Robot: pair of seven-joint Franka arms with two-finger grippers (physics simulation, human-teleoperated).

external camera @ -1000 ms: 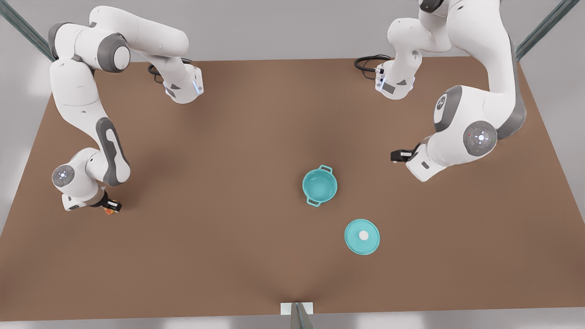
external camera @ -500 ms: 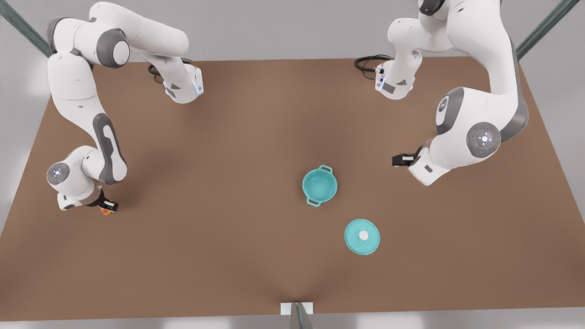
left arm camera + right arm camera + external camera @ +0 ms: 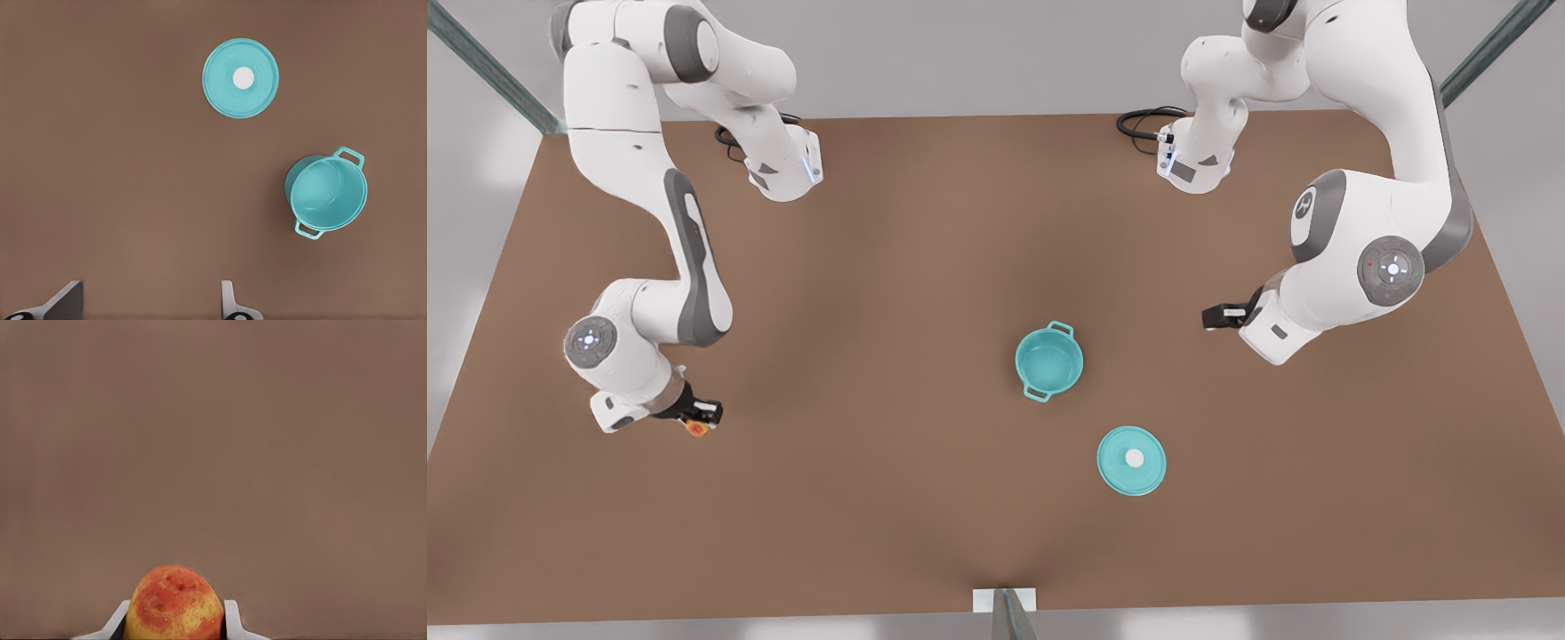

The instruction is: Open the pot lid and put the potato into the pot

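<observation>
The open teal pot (image 3: 1049, 363) stands near the table's middle, and the wrist view shows the pot (image 3: 327, 193) holds nothing. Its lid (image 3: 1117, 469) lies flat on the table just in front of it, white knob up; the left wrist view has the lid (image 3: 223, 93) apart from the pot. On the front view's left, my right gripper (image 3: 699, 416) is shut on the potato (image 3: 695, 428), far from the pot. Up close, the yellow and red-orange potato (image 3: 175, 603) sits between the right gripper (image 3: 177, 615) fingers. My left gripper (image 3: 1221, 316) hovers open on the front view's right; the left gripper (image 3: 148, 308) holds nothing.
Brown table (image 3: 871, 498) with both arm bases (image 3: 783, 169) at its far edge and black cables (image 3: 1138, 123) beside the base on the front view's right. A small white bracket (image 3: 1005, 600) sits at the near edge.
My right gripper has carried the potato toward the front view's right and a little nearer the camera. The left gripper has drifted slightly to the front view's right. Pot and lid have not moved.
</observation>
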